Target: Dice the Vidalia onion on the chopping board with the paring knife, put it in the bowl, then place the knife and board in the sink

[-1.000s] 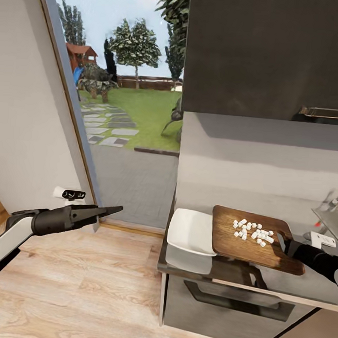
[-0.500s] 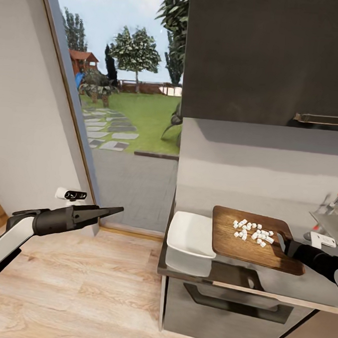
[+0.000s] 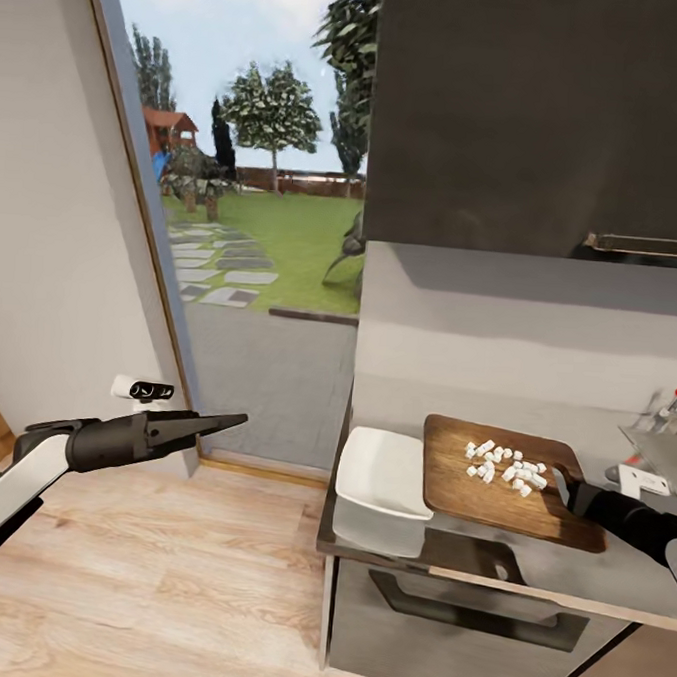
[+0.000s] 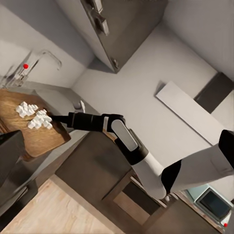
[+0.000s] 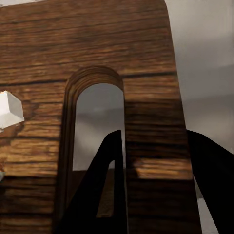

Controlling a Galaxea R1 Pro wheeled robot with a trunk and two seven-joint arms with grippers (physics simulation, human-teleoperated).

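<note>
Head view: the chopping board [image 3: 490, 488] is held lower right of frame above the countertop [image 3: 565, 568], its left edge overlapping the rim of the white bowl [image 3: 380, 471]. Diced onion [image 3: 506, 466] lies in a loose pile of pale cubes near the board's middle. Bowl looks empty. Sink [image 3: 668, 439] edge and red-knobbed faucet at far right

Right gripper [image 3: 567, 486] at the board's handle end; right wrist view shows one dark finger [image 5: 109, 185] through the handle slot and the other outside the end strip, pinching that strip between them

Left gripper [image 3: 218, 420] hangs mid-left over the wooden floor, fingers drawn to a narrow point, holding nothing

Step in hand, by judgement: transferring dice to the bowl. Next move likely calls for raising the handle end so the cubes slide leftward into the bowl, slowly enough that none spill over the counter edge
</note>
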